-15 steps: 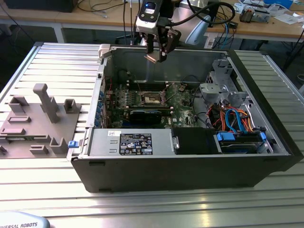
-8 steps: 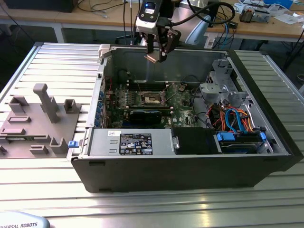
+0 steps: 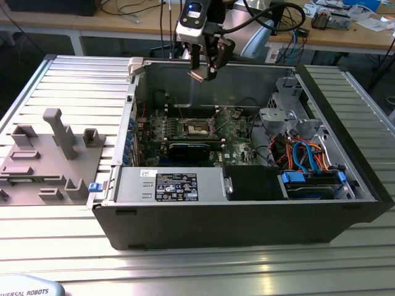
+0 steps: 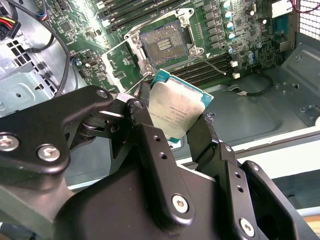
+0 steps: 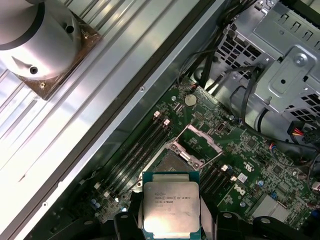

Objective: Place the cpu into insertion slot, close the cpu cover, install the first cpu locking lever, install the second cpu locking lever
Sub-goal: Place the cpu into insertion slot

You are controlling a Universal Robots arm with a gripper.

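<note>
I have the cpu [image 4: 176,111] pinched by two opposite edges in the gripper [image 4: 175,122]. Its fingers [image 4: 146,125] are closed to the chip's width and grip nothing else. The chip hangs in the air above the insertion slot [image 4: 164,44], clear of it and not yet seated. I judge it light and rigid: a thin square plate whose smooth silvery lid could slide in a loose pinch. I would treat its hidden face as delicate, so the bare edges seem the right hold. The slot is a dark square recess of fine contacts framed in bright metal. The cpu cover [image 5: 199,140], a thin silvery window frame, seems to stand flipped open just beside the slot. Around the slot spreads the green circuit board [image 4: 225,60], matte and studded with small parts, inside the dark-walled computer case [image 3: 247,222].
</note>
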